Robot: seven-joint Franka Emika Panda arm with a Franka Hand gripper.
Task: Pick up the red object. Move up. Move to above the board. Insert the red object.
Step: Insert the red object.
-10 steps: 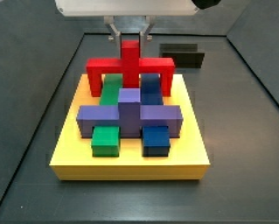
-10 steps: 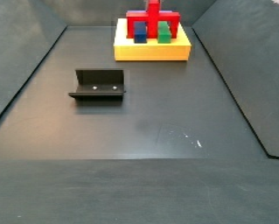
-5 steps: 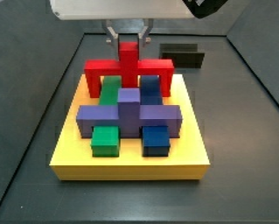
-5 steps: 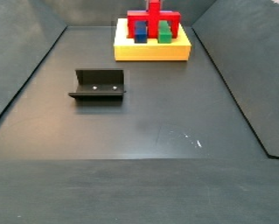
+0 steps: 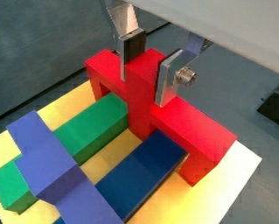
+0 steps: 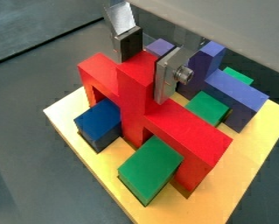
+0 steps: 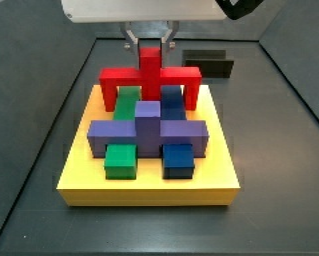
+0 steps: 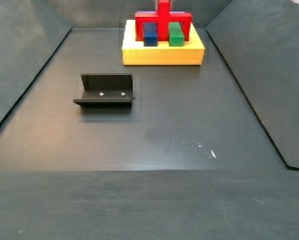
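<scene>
The red object (image 7: 148,78) stands at the far end of the yellow board (image 7: 148,192), its two legs down on the board, astride a green block (image 5: 77,140) and a blue block (image 5: 142,175). My gripper (image 7: 148,42) is above it, shut on its central upright stem. Both wrist views show the silver fingers (image 5: 132,48) pressed on either side of the stem of the red object (image 6: 142,114). A purple cross-shaped block (image 7: 148,128) lies in the board's middle. In a side view the red object (image 8: 164,21) and the board (image 8: 164,54) are at the far end.
The dark fixture (image 8: 105,91) stands on the grey floor well away from the board; in a side view it shows behind the board (image 7: 209,63). Grey walls enclose the floor. The near ends of the green and blue blocks show at the board's near end.
The gripper and the red object have moved very slightly. Nothing else has moved.
</scene>
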